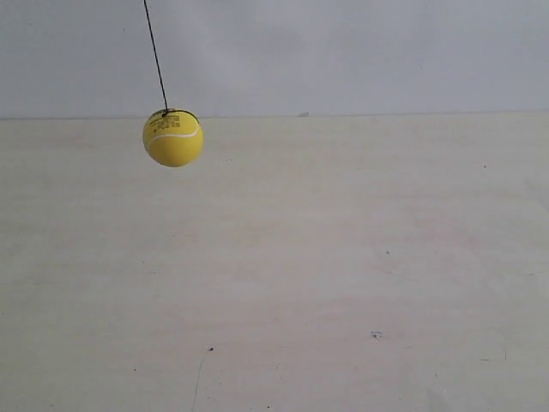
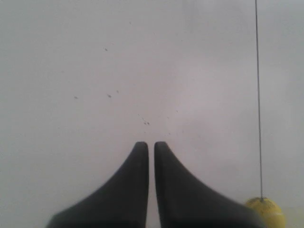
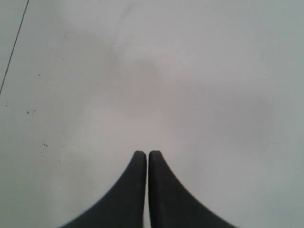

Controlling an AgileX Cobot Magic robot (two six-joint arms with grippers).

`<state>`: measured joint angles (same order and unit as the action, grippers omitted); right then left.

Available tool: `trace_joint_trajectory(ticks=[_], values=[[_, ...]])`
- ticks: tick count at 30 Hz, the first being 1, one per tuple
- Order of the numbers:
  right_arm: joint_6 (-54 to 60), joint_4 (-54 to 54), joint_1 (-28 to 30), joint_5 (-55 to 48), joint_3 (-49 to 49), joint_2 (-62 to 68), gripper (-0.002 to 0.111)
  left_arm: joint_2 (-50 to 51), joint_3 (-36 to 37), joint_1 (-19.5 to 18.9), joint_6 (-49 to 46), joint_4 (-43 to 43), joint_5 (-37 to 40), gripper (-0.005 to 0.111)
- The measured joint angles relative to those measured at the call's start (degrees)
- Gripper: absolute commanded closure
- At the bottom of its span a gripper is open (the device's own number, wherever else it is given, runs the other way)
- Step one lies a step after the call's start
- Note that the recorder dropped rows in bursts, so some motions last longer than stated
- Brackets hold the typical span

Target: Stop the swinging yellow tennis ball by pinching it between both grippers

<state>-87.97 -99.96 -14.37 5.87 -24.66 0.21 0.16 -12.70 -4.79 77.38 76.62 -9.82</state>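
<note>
The yellow tennis ball (image 1: 173, 137) hangs above the table on a thin dark string (image 1: 155, 56) at the exterior view's upper left; neither arm shows there. In the left wrist view my left gripper (image 2: 151, 145) is shut and holds nothing, its black tapered tips almost touching. The ball (image 2: 267, 211) peeks in at that picture's edge, off to one side of the fingers and apart from them, with its string (image 2: 258, 95) running up from it. My right gripper (image 3: 146, 154) is shut and holds nothing. Only a bit of string (image 3: 14, 45) shows in the right wrist view; the ball is out of that view.
A pale wooden tabletop (image 1: 343, 275) with a few small dark specks fills the lower exterior view. Behind it stands a plain light wall (image 1: 360, 51). Both wrist views look at a plain pale surface.
</note>
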Motion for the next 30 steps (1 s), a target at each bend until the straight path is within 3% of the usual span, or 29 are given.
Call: trace_joint_trajectory(ticks=[8, 30], values=[[-1.41, 0.0, 0.0, 2.51, 0.0, 0.0, 0.108, 0.0, 5.22, 0.0, 0.04, 0.0, -3.35, 0.102], [-4.1, 0.0, 0.0, 2.88, 0.19, 0.0, 0.108, 0.0, 5.5, 0.0, 0.04, 0.0, -3.71, 0.102]])
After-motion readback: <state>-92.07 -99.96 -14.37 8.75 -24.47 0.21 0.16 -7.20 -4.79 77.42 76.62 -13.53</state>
